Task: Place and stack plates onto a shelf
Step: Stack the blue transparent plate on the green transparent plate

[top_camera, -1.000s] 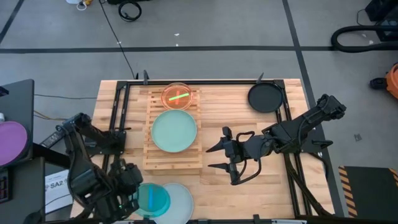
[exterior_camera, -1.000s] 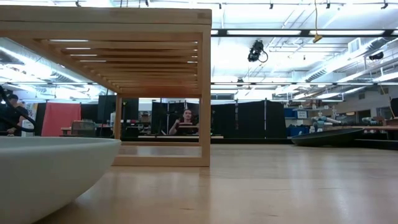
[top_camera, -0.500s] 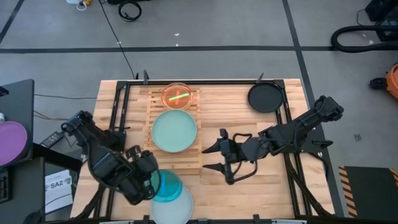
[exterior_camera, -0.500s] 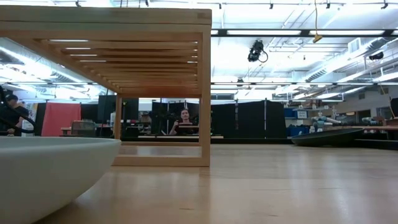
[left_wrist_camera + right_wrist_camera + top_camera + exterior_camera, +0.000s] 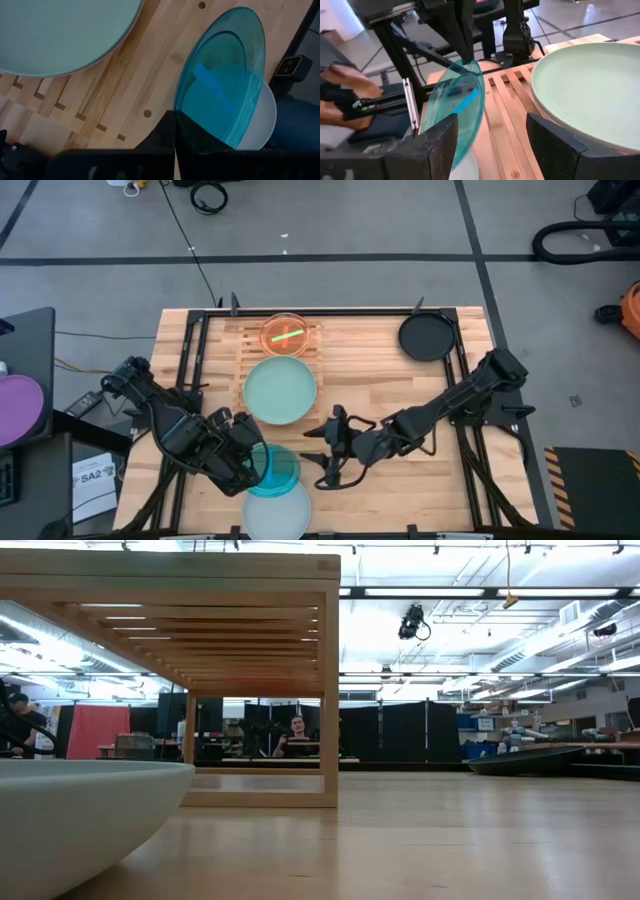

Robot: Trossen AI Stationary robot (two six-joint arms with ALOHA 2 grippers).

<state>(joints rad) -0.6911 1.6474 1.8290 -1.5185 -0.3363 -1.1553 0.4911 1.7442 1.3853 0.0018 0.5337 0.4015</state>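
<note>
A small translucent blue plate stands tilted in my left gripper, near the table's near edge. It is above a whitish plate that lies flat on the table. My right gripper is open, just right of the blue plate with its fingers pointing at it, touching nothing. On the shelf a mint-green plate lies flat, and a red/orange plate lies behind it. The low view shows the whitish plate's rim and the shelf. My left gripper is shut on the blue plate's rim, pinched between its two fingers. In the right wrist view the fingers come down on the rim's upper part from above. The plate hangs steeply tilted below them, over the whitish plate; whether its lower edge touches, I cannot tell.
A black round pan sits at the table's far right corner. A purple disc lies on a side stand left of the table. Bare planks lie between the shelf and the right arm. A person sits in the room beyond.
My left gripper has moved right toward the shelf, carrying the already tilted blue plate. My right gripper has moved left and toward the near edge, closing on the blue plate, still open.
</note>
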